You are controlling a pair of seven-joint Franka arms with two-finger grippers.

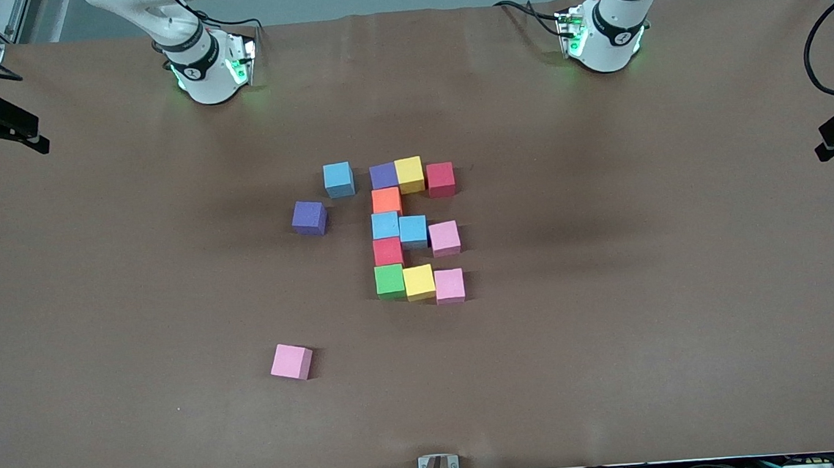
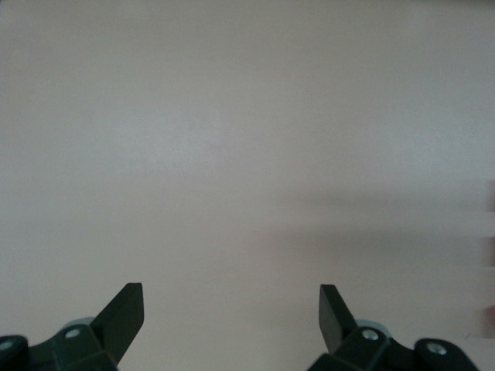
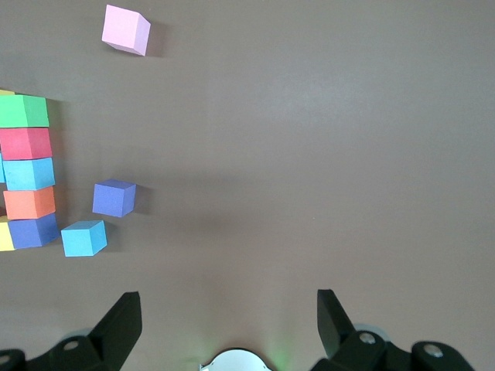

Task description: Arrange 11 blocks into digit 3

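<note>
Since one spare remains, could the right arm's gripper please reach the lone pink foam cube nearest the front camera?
Probably yes: the pink foam cube sits alone on bare table, and the right gripper is open.

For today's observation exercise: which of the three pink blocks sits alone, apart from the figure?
The pink block nearest the front camera, toward the right arm's end; the other two touch neighbours in the figure.
</note>
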